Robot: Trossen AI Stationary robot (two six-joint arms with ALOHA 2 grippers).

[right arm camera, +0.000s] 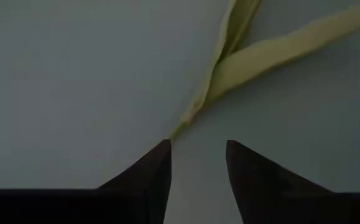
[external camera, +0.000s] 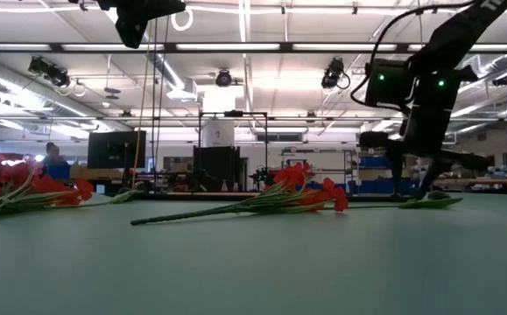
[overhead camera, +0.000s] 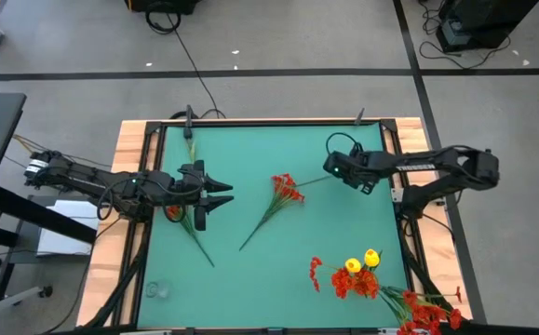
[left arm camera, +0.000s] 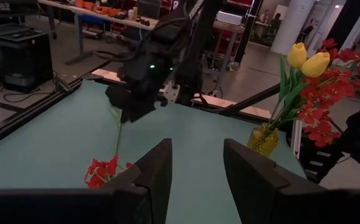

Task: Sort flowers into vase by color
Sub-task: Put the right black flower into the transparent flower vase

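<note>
A red-bloomed stem lies flat mid-table, and a separate thin stem with a pale green leaf points toward my right gripper. That gripper is open, pointing down, with its fingertips just off the leaf's narrow end. My left gripper is open and hovers beside another red stem lying at the table's left. Across the table the left wrist view shows a yellow vase holding yellow tulips, with red blooms next to them. My right gripper points down at the table, and the leaf's narrow end reaches the tip of one finger. I cannot tell whether they touch. The leaf lies flat on the table.
A thin green stem lies near the far left corner. More red blooms sit at the near right corner, beside the tulips. A small clear object sits near the left front. People show in the room beyond.
</note>
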